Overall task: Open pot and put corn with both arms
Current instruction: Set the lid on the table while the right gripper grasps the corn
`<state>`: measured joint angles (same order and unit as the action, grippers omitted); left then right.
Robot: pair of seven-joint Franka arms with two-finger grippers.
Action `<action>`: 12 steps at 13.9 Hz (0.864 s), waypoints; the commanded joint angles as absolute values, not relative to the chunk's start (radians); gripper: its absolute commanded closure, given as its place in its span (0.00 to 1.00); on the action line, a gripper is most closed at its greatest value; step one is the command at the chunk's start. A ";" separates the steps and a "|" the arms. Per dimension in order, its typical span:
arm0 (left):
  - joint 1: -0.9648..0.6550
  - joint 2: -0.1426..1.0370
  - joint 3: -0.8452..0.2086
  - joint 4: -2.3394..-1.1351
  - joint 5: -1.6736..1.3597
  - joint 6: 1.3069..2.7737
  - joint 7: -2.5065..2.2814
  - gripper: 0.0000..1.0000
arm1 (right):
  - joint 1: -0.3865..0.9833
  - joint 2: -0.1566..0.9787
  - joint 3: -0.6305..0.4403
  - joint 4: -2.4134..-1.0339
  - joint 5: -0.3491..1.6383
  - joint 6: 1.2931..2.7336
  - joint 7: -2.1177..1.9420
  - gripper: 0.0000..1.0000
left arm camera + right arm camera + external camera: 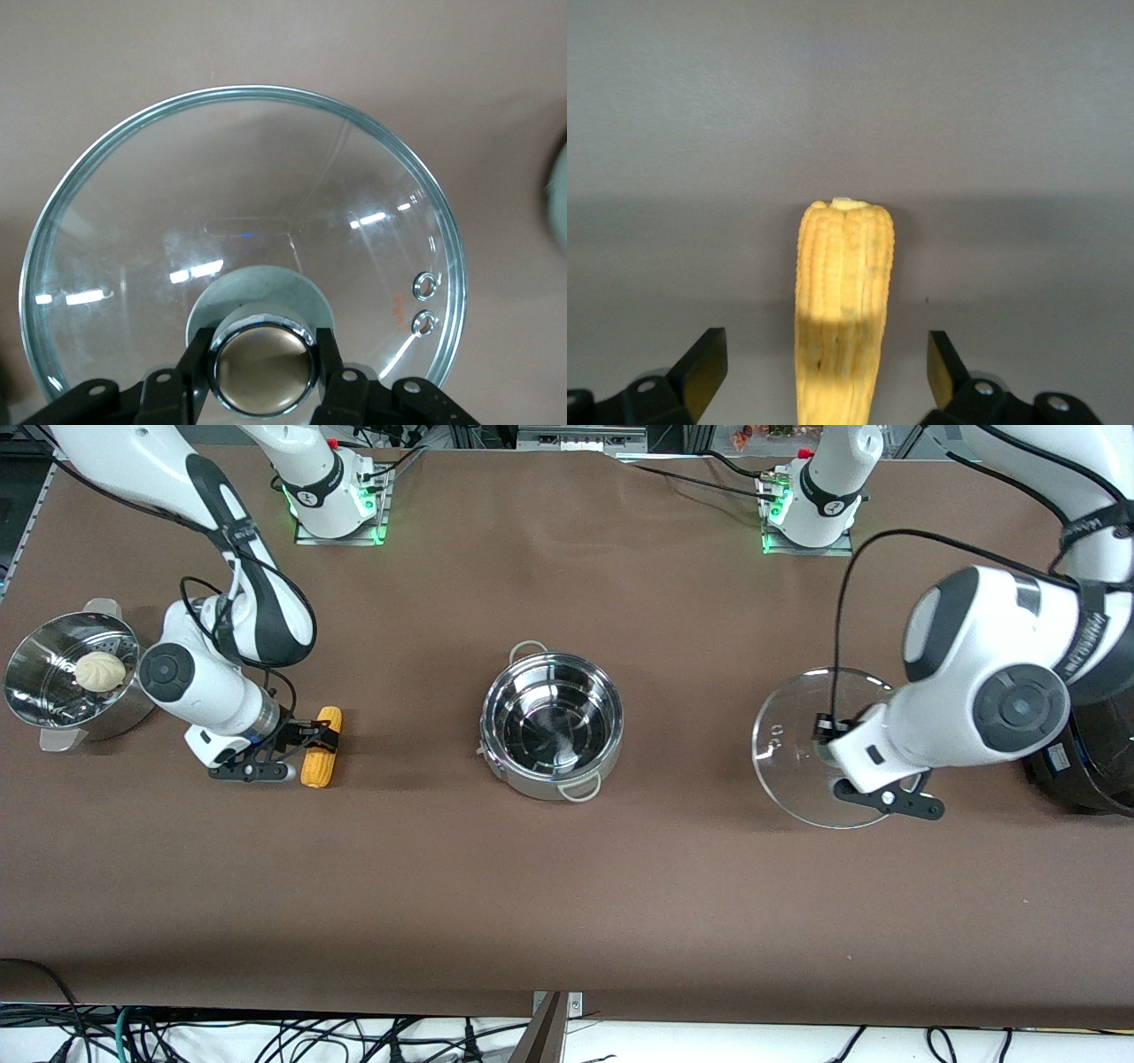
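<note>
The pot [552, 726] stands uncovered in the middle of the table, with nothing in it. My left gripper [839, 762] is shut on the knob [263, 367] of the glass lid [788, 726] and holds it over the table toward the left arm's end; the lid [248, 204] fills the left wrist view, with my left gripper [263, 370] around its knob. The corn [321, 759] lies on the table toward the right arm's end. My right gripper [315, 744] is low over it, open. In the right wrist view the corn [843, 292] lies between the spread fingers of my right gripper [824, 359], which do not touch it.
A steel steamer bowl [35, 700] with a white bun [99, 670] stands beside the right arm's end of the table. A black rounded cooker [1099, 771] stands at the left arm's end, close to the left arm. Bare brown table lies nearer the front camera.
</note>
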<state>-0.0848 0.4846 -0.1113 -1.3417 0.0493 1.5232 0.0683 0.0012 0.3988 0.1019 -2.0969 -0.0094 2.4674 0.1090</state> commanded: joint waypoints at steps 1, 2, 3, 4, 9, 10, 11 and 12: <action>-0.009 0.460 -0.133 -1.494 0.038 1.624 0.213 1.00 | -0.006 0.408 0.107 -2.121 -0.006 2.503 0.112 0.00; 0.017 0.462 -0.133 -1.547 0.038 1.667 0.221 1.00 | -0.006 0.410 0.107 -2.149 -0.006 2.540 0.112 0.00; 0.038 0.462 -0.133 -1.610 0.038 1.739 0.248 1.00 | -0.006 0.413 0.107 -2.172 -0.006 2.575 0.112 0.02; 0.046 0.460 -0.133 -1.673 0.041 1.826 0.285 1.00 | -0.006 0.416 0.107 -2.181 -0.006 2.585 0.113 0.11; 0.086 0.454 -0.137 -1.868 0.038 2.083 0.337 1.00 | -0.006 0.414 0.107 -2.178 -0.006 2.574 0.127 0.70; 0.086 0.456 -0.143 -1.900 0.038 2.141 0.337 1.00 | -0.006 0.413 0.107 -2.177 -0.006 2.574 0.136 0.76; 0.084 0.459 -0.144 -1.945 0.038 2.208 0.337 1.00 | -0.006 0.410 0.109 -2.171 -0.006 2.573 0.141 0.83; 0.084 0.459 -0.143 -1.977 0.038 2.265 0.337 1.00 | -0.006 0.402 0.109 -2.155 -0.006 2.568 0.140 0.84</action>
<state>0.0745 0.5037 -0.1308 -1.8872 0.0478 2.1743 0.3138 0.0012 0.4244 0.1017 -2.1597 -0.0089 2.5632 0.1239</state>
